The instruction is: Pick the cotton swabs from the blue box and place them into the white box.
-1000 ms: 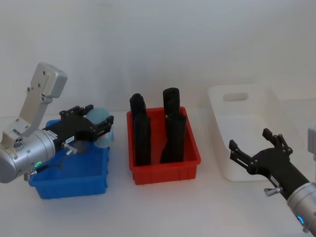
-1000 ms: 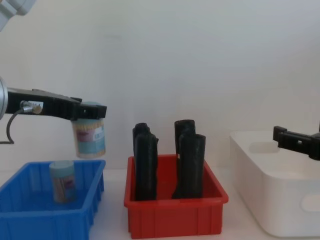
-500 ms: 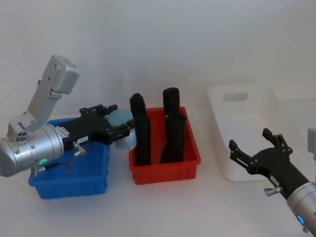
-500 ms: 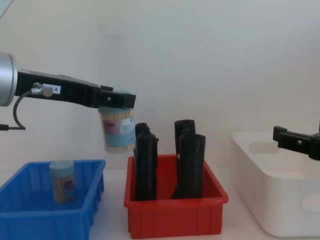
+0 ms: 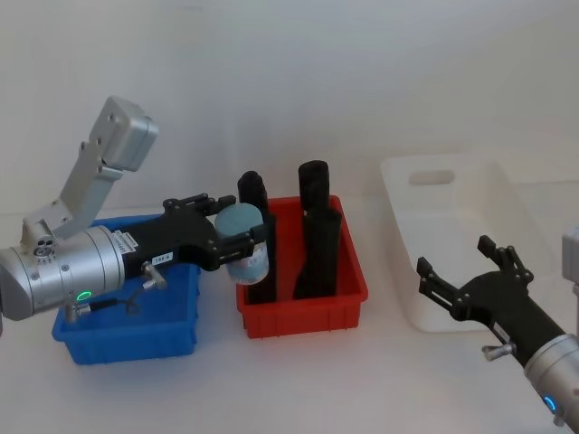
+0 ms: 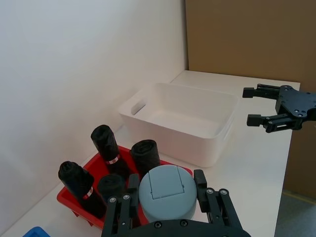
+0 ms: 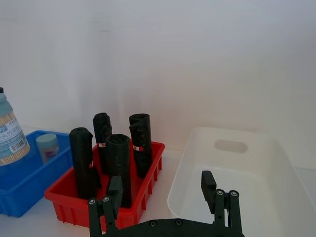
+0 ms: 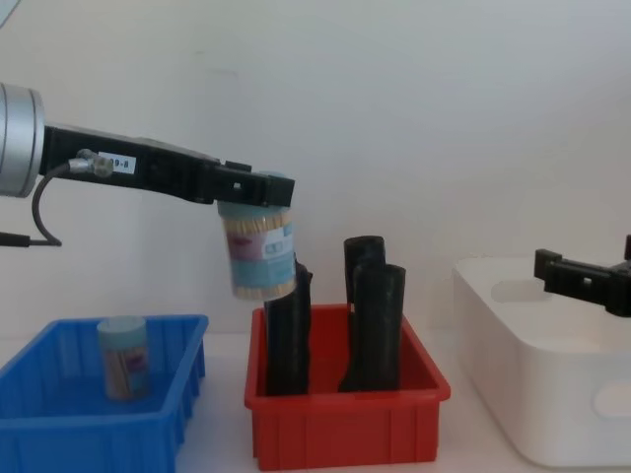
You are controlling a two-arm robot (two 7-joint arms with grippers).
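Note:
My left gripper (image 5: 237,240) is shut on a cotton swab tub (image 5: 245,246) with a pale blue lid. The tub (image 8: 257,251) hangs tilted in the air over the left end of the red bin, close to a black roll. Its lid (image 6: 167,191) sits between the fingers in the left wrist view. A second cotton swab tub (image 8: 124,357) stands upright in the blue box (image 8: 59,424) at the left. The white box (image 5: 396,221) stands at the right. My right gripper (image 5: 459,259) hovers open in front of the white box, holding nothing.
A red bin (image 5: 303,314) with several tall black rolls (image 5: 318,226) stands between the blue box (image 5: 127,333) and the white box (image 8: 532,394). Bare white tabletop lies in front of the bins, and a white wall rises behind them.
My left gripper has carried the tub up and to the right, from above the blue box to over the red bin's left end. The right gripper has hardly moved.

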